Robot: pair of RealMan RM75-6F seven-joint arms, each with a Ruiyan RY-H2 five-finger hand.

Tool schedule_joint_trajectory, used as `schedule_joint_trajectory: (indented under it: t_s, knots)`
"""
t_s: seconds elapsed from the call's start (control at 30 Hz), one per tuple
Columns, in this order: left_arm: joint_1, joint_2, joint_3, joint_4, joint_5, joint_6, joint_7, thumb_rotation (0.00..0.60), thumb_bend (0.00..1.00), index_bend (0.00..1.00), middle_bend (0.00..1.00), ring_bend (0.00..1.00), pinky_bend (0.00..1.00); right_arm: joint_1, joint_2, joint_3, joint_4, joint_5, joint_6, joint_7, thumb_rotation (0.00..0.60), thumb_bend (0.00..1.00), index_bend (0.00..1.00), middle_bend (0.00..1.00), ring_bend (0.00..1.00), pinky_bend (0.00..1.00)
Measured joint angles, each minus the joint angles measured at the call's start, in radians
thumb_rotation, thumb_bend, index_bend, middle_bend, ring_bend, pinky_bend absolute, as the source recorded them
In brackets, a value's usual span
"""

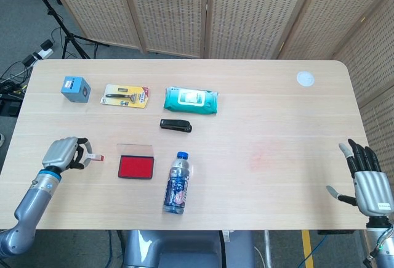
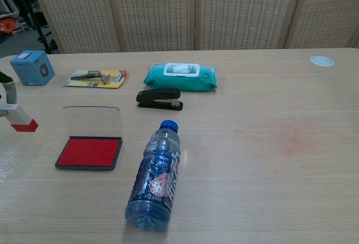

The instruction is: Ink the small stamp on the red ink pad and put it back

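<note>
Table broad, pale wood, backed by wicker screens. Toward the far left side: wipes pack, razor card, blue box, black stapler. Near the front edge, water bottle lying on its side, just right of the red ink pad, lid open and standing up at the pad's far edge.

Left hand at the table's left side, fingers curled round the small stamp, pinched at its white body, red end pointing toward the pad. In chest view, stamp clear of the table, tilted, left of the pad and apart from it; only a sliver of the hand in that view. Right hand at the far right edge, holding nothing, fingers spread and pointing level toward the far side.

Step in hand, by judgement: carrying the stamp over to the pad; inking not yet done. Next move calls for bringing the stamp above the red surface, levelling its face, pressing down squarely without knocking the raised lid, then setting it back at the left.
</note>
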Motion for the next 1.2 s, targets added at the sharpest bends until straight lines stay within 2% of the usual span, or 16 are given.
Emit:
schedule_joint_trajectory:
  t_s: [0.17,0.5,0.63,0.73,0.93,1.2]
  knots:
    - [-0.090,0.024,0.014,-0.041,-0.073,-0.089,0.046,0.600,0.37,0.59,0.89,0.91,0.87,0.001,0.000,0.002,0.001,0.004,-0.002,0.001,0.600,0.00,0.00,0.00,0.00,0.00]
    - [-0.219,-0.035,0.080,-0.065,-0.223,-0.038,0.193,0.600,0.37,0.59,0.89,0.91,0.87,0.001,0.002,0.004,0.005,0.009,-0.004,0.011,0.600,0.00,0.00,0.00,0.00,0.00]
    - [-0.222,-0.077,0.093,-0.063,-0.209,0.031,0.205,0.600,0.37,0.60,0.89,0.91,0.87,0.000,0.006,0.007,0.006,0.014,-0.004,0.024,0.600,0.00,0.00,0.00,0.00,0.00]
    - [-0.206,-0.120,0.104,-0.044,-0.156,0.070,0.186,0.600,0.37,0.60,0.89,0.91,0.87,0.001,0.007,0.006,0.007,0.012,-0.007,0.027,0.600,0.00,0.00,0.00,0.00,0.00]
    - [-0.178,-0.193,0.113,0.034,-0.064,0.065,0.095,0.600,0.39,0.61,0.89,0.91,0.87,0.001,0.006,0.005,0.007,0.012,-0.007,0.024,0.600,0.00,0.00,0.00,0.00,0.00]
    - [-0.185,-0.228,0.111,0.061,-0.065,0.048,0.080,0.600,0.39,0.61,0.89,0.91,0.87,0.003,0.005,0.005,0.008,0.014,-0.011,0.024,0.600,0.00,0.00,0.00,0.00,0.00]
